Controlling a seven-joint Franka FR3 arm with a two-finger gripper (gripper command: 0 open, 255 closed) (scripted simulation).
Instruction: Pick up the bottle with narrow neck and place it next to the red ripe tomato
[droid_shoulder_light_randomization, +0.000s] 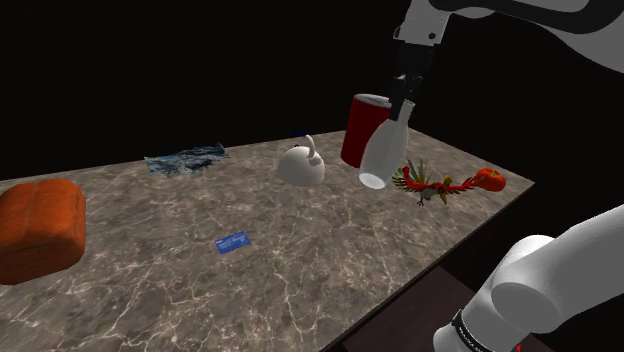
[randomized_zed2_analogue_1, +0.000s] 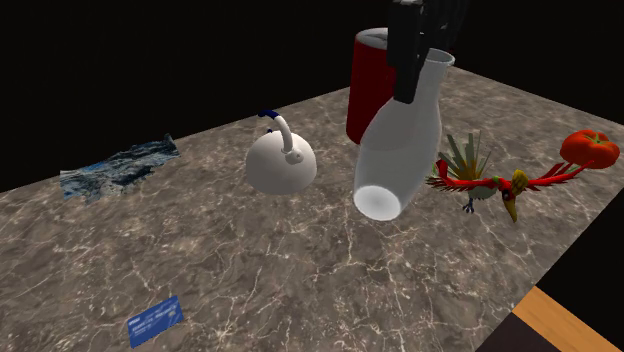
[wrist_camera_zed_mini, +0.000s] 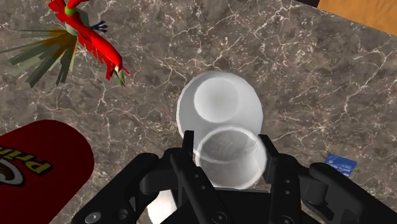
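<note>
A white bottle (droid_shoulder_light_randomization: 380, 152) with a narrow neck hangs tilted above the marble table (droid_shoulder_light_randomization: 300, 270), base down and toward the front. My black gripper (droid_shoulder_light_randomization: 401, 108) is shut on its neck from above. In the second exterior view the gripper (randomized_zed2_analogue_1: 410, 85) clasps the bottle (randomized_zed2_analogue_1: 400, 145) just below its rim. In the wrist view both fingers clamp the open mouth of the bottle (wrist_camera_zed_mini: 219, 105), the gripper (wrist_camera_zed_mini: 227, 143) centred over it. The red tomato (droid_shoulder_light_randomization: 489, 180) lies at the table's right corner, also seen as the tomato (randomized_zed2_analogue_1: 590, 148), past a toy bird.
A red can (droid_shoulder_light_randomization: 358, 125) stands right behind the bottle. A red and green toy bird (droid_shoulder_light_randomization: 435, 186) lies between bottle and tomato. A white kettle (droid_shoulder_light_randomization: 302, 165), a blue crumpled sheet (droid_shoulder_light_randomization: 185, 160), a blue card (droid_shoulder_light_randomization: 232, 241) and an orange block (droid_shoulder_light_randomization: 38, 228) lie further left.
</note>
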